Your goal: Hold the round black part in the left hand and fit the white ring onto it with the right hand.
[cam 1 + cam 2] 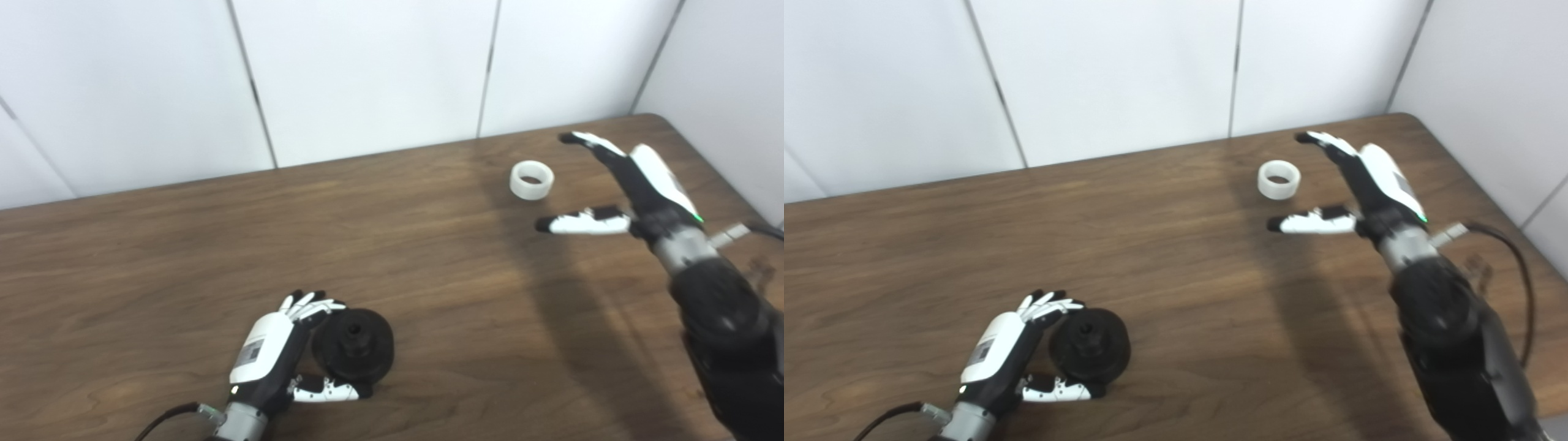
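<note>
The round black part (354, 344) lies on the wooden table near the front left, its hub facing up. My left hand (277, 347) is closed around its left side, fingers on the far rim and thumb (324, 392) against the near rim. The white ring (531, 179) lies flat on the table at the far right. My right hand (618, 184) is open just right of the ring, fingers stretched past it and thumb (582, 223) pointing left below it; it does not touch the ring.
The table's far edge meets a white panel wall (367, 73). The table's right corner (661, 119) is rounded and close to my right hand. A black cable (1513, 257) loops beside the right forearm.
</note>
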Controlling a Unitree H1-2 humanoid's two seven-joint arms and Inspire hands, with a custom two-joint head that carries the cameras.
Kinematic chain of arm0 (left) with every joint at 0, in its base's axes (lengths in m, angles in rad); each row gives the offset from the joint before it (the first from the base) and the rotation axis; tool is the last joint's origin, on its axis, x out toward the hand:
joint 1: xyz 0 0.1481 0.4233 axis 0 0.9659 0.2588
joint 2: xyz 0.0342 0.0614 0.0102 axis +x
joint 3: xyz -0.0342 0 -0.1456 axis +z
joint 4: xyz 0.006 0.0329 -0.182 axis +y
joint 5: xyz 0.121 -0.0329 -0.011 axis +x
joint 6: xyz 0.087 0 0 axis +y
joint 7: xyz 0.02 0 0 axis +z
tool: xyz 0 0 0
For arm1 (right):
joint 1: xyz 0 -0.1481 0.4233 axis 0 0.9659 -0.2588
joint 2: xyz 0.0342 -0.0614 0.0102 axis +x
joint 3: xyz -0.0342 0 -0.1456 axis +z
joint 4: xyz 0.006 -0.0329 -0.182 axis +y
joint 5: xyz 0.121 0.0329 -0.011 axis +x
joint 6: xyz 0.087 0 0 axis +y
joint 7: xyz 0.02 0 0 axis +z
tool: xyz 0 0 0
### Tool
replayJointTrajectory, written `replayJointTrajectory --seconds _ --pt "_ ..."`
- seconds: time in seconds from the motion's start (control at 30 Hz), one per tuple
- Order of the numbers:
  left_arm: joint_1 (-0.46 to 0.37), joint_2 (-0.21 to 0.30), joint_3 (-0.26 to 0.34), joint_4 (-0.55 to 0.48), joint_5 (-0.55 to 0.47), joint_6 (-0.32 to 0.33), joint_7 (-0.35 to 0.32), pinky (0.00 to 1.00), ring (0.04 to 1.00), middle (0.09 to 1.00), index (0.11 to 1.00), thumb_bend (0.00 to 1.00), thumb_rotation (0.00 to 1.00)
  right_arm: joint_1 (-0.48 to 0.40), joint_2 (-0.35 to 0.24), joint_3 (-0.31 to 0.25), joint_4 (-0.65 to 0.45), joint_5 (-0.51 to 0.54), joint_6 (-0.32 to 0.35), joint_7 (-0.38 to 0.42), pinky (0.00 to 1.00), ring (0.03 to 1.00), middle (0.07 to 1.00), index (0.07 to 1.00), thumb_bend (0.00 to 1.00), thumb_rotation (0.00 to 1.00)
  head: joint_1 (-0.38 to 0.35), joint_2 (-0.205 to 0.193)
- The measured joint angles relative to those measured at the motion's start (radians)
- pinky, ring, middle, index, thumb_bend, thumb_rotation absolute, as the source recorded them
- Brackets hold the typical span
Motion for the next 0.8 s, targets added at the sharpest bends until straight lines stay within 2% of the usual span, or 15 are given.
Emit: replayJointTrajectory --seconds 0.13,0.3,0.53,0.63,0.8 --pt "0.001 0.011 0.006 0.001 0.0 -0.008 0.002 1.0 0.926 0.821 0.484 0.52 0.07 -0.055 -0.031 0.015 0.097 -0.04 0.001 0.038 0.94 0.982 0.937 0.864 0.9 0.32 -0.005 -0.003" --pt "0.006 0.011 0.011 0.001 -0.001 -0.009 0.005 1.0 0.93 0.826 0.484 0.52 0.07 -0.128 -0.05 0.055 0.233 -0.082 0.0 0.048 0.94 0.973 0.932 0.86 0.92 0.33 -0.009 -0.005" --pt "0.013 0.016 0.017 0.0 -0.003 -0.012 0.009 1.0 0.928 0.823 0.484 0.52 0.07 -0.222 -0.076 0.108 0.373 -0.091 -0.002 0.056 0.96 0.981 0.94 0.871 0.91 0.34 -0.009 -0.005" --pt "0.016 0.023 0.018 -0.001 -0.003 -0.012 0.011 1.0 0.928 0.825 0.484 0.52 0.07 -0.258 -0.078 0.124 0.426 -0.091 -0.003 0.056 0.99 0.986 0.943 0.869 0.91 0.33 -0.009 -0.005" --pt "0.019 0.025 0.017 -0.002 -0.003 -0.014 0.016 1.0 0.922 0.819 0.484 0.53 0.07 -0.312 -0.079 0.156 0.511 -0.098 -0.007 0.054 0.99 0.983 0.939 0.866 0.89 0.32 -0.005 -0.003"
